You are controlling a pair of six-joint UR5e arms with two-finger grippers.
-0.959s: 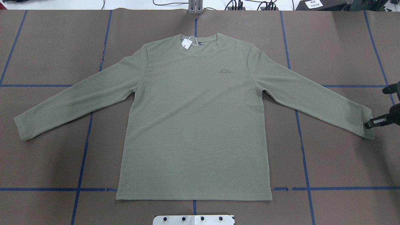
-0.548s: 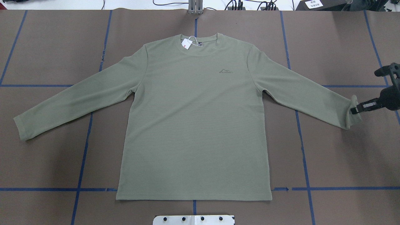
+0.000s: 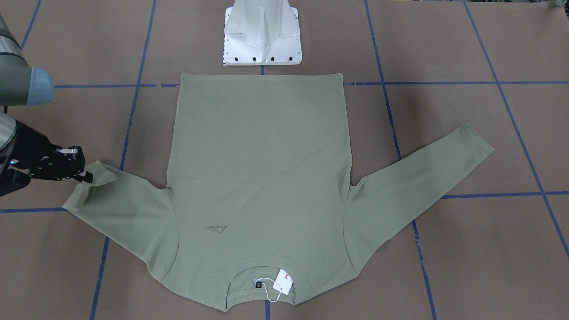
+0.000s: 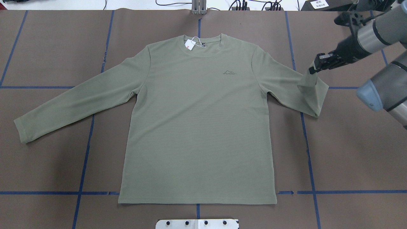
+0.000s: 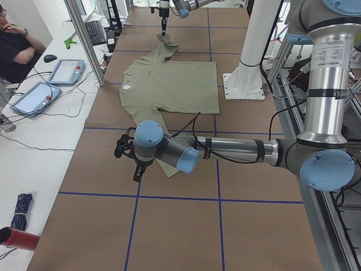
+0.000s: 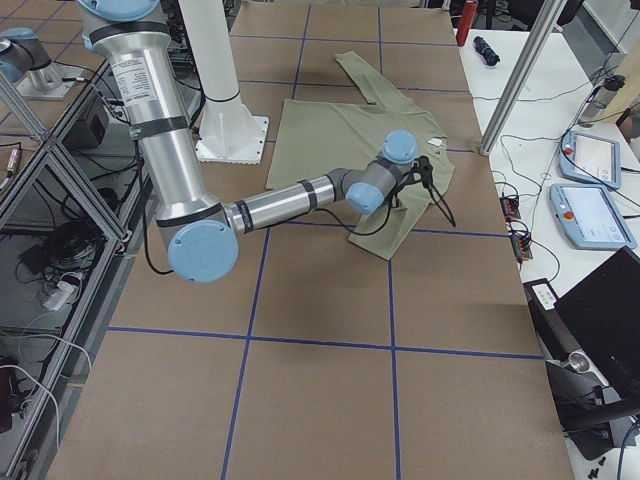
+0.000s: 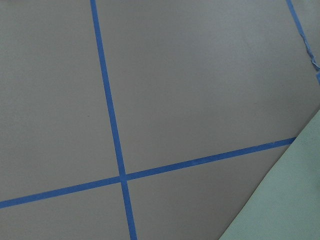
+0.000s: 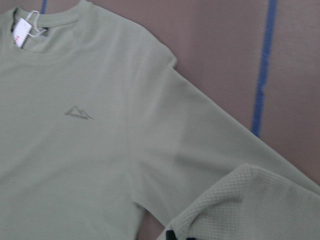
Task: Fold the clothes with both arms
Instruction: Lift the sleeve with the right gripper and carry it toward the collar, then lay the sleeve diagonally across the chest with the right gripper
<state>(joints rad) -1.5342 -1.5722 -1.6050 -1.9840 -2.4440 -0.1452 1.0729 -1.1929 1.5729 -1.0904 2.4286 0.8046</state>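
Since the frame half a second back, my right gripper (image 4: 313, 68) has travelled inward and toward the far side of the table (image 4: 349, 152), carrying the cuff (image 4: 310, 76) with it. The outer part of that sleeve (image 4: 283, 84) now doubles back over itself and ends beside a blue tape line (image 4: 310, 152). Its jaws are clamped on the cuff, which hangs lifted off the surface. The shirt (image 4: 197, 127) lies flat and face up at the table's middle, collar away from the robot, hang tag (image 4: 190, 44) at the neck, the other sleeve (image 4: 76, 101) spread out straight. My left gripper (image 5: 137, 174) hovers over bare table near that sleeve's end; whether its jaws are open or closed I cannot tell.
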